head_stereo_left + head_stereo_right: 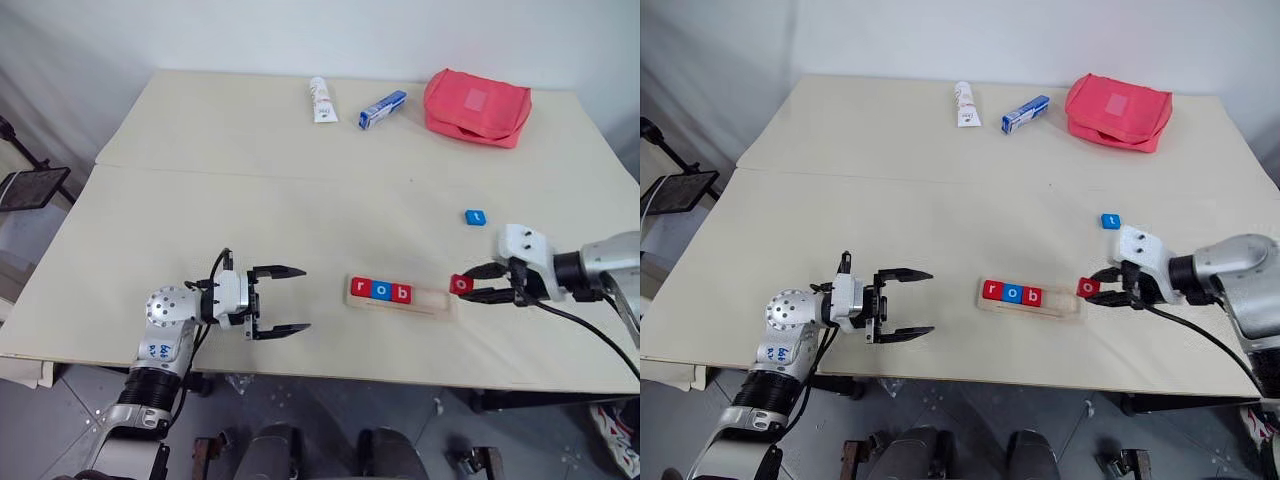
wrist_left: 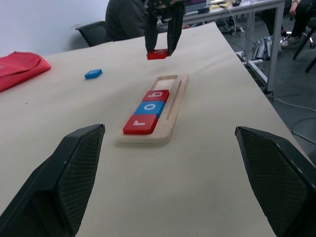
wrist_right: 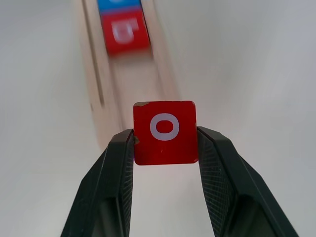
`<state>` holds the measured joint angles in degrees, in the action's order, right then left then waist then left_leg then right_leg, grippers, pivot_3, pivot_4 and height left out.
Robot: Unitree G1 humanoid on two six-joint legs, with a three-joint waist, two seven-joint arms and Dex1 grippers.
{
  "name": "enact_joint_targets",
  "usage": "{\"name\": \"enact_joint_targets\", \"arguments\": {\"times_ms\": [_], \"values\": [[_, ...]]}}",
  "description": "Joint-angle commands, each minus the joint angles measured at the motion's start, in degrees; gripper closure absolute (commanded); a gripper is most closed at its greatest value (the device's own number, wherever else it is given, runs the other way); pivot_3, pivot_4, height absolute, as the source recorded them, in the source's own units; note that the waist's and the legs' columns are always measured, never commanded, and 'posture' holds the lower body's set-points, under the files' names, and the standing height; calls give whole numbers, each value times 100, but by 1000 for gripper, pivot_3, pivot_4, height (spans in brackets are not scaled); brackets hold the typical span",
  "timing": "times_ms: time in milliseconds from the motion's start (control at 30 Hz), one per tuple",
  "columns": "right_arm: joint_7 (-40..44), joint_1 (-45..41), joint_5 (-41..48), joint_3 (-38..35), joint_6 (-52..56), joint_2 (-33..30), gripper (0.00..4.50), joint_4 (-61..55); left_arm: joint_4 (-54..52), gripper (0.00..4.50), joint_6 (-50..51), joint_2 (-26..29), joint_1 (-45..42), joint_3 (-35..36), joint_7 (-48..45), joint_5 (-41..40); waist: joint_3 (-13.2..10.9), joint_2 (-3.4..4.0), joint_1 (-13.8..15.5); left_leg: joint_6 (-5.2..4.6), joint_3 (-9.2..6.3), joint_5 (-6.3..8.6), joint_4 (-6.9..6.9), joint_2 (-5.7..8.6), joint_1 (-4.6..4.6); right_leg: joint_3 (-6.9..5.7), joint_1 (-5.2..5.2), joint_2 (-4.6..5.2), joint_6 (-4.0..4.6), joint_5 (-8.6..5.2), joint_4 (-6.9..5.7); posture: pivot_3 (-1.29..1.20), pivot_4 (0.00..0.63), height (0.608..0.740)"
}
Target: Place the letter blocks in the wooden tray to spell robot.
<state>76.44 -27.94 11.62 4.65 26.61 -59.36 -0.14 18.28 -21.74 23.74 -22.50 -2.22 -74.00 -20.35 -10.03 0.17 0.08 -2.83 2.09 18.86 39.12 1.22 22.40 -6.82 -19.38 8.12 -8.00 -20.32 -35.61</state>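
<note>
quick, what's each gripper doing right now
left gripper: open, holding nothing.
right gripper: shut on the red o block, near the wooden tray.

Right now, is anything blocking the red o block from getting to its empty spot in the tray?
Nothing visible. The right gripper holds the red o block by the wooden tray end, and the slot beyond the b block is bare.
</note>
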Motion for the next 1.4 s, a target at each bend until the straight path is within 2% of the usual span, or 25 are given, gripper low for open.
{"name": "enact_joint_targets", "arguments": {"times_ms": [33, 233, 433, 1167, 1300, 1400], "values": [[-72, -161, -70, 277, 254, 148, 3040, -322, -186, 0, -2, -19, -25, -9, 52, -63, 0, 0, 6, 0, -2, 0, 0, 0, 0, 0, 0, 0, 0, 0, 0, 0, 150, 740], [-184, -559, -358, 839, 282, 541, 3040, -153, -311, 0, 5, -24, 76, 10, 182, -48, 0, 0, -3, -1, -1, 0, -1, 10, 5, -3, -5, 6, 0, 0, -2, 0, 150, 740], [-248, -625, -485, 1013, 194, 643, 3040, -31, -478, 0, 36, 6, 225, 4, 282, -49, 0, 0, 2, -2, -3, 1, -3, 11, 4, -6, -7, 6, 0, 0, -7, 0, 150, 740], [-265, -447, -495, 843, 111, 568, 3040, -77, -353, 0, 3, 12, 160, 2, 244, -51, 0, 0, -3, -1, -2, 1, -3, 9, 4, -9, -7, 6, 0, 0, -6, 0, 150, 740], [-305, -455, -479, 873, 183, 621, 1585, -160, -315, 0, -10, -1, 127, 3, 241, -46, 0, 0, -4, -1, -2, 1, -3, 9, 4, -9, -7, 6, 0, 0, -6, 0, 150, 740], [-349, -438, -433, 825, 260, 606, 691, -271, -301, 0, -33, 7, 133, 8, 232, -49, 0, 0, -5, -1, -2, 1, -3, 9, 4, -9, -7, 6, 0, 0, -6, 0, 150, 740]]}}
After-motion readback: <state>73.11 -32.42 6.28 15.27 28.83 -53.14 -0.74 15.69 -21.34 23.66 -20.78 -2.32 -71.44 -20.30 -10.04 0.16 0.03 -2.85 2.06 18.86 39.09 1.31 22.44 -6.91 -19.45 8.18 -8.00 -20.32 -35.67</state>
